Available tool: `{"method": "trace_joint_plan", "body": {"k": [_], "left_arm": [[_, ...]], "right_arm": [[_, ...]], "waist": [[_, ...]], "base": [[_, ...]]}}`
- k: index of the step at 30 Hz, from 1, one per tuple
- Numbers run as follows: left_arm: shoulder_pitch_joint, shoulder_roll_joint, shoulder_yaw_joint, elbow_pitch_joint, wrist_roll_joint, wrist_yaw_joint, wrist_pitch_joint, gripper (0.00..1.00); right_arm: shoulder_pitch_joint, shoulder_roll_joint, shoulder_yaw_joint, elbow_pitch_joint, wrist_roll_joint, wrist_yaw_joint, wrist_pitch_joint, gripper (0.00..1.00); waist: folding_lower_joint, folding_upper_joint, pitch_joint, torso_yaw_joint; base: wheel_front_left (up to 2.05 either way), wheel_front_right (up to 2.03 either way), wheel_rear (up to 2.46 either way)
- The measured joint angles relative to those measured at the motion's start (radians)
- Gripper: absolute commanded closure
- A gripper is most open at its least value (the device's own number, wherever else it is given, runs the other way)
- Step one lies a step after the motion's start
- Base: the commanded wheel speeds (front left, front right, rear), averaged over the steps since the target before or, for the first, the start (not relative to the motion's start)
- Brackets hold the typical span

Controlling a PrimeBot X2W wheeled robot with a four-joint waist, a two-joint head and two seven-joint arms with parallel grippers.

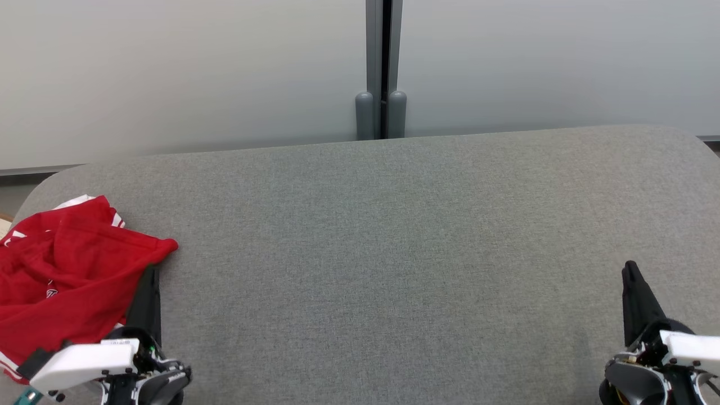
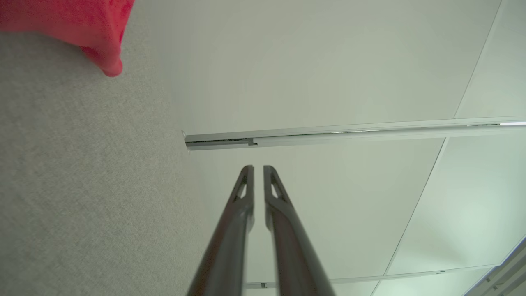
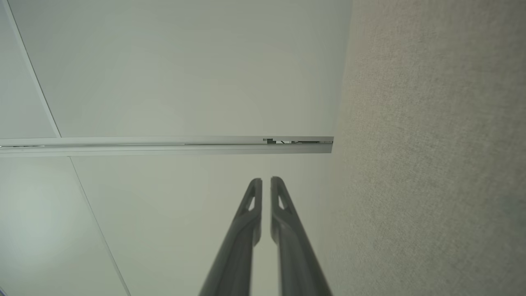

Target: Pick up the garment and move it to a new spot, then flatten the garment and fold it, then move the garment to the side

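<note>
The red garment [image 1: 67, 270] was seen crumpled in a loose heap at the left end of the grey padded table [image 1: 394, 253], running out past the head view's left edge. White stripes were visible along parts of its border (a small white mark on the cloth was too small to be read). One pointed corner of the cloth was laid out flat towards the middle of the table, whose surface was seen stretching from there to the right end.

The left gripper [image 1: 150, 273] was seen at the lower left, its dark fingers drawn together and pointed away from the robot, just beside the garment's right-hand edge. Whether the cloth was touched by them could not be told from the head view. In the left wrist view the fingertips were shown against the pale wall with nothing between them, and the red corner lay apart from them on the table.

The right gripper [image 1: 630, 269] was seen at the lower right, well apart from the garment, above the table's right end. Its fingers were likewise brought together, with only a thin slit left, and nothing was held.

Behind the table, pale wall panels [image 1: 197, 73] were joined at a grey post [image 1: 382, 112].
</note>
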Motion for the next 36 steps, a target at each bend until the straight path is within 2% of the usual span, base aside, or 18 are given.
{"method": "trace_joint_plan", "body": {"k": [9,17,36], "left_arm": [[0.023,-0.005,-0.03,0.015,0.01,0.001,-0.032,0.0],[0.006,0.009,-0.067,0.005,0.08,0.001,-0.075,0.0],[-0.005,0.016,-0.081,-0.048,0.485,0.001,-0.151,0.0]], "right_arm": [[0.021,0.004,0.022,0.002,-0.016,0.0,-0.027,0.0],[0.015,-0.015,0.053,-0.007,-0.105,0.0,-0.073,0.0],[-0.001,-0.036,0.108,-0.044,-0.481,0.0,-0.149,0.0]], "waist": [[0.0,0.0,-0.003,0.0],[0.0,0.0,-0.007,0.001],[0.0,0.0,-0.018,0.004]], "base": [[0.0,0.0,0.0],[0.0,0.0,0.0],[0.0,0.0,0.0]]}}
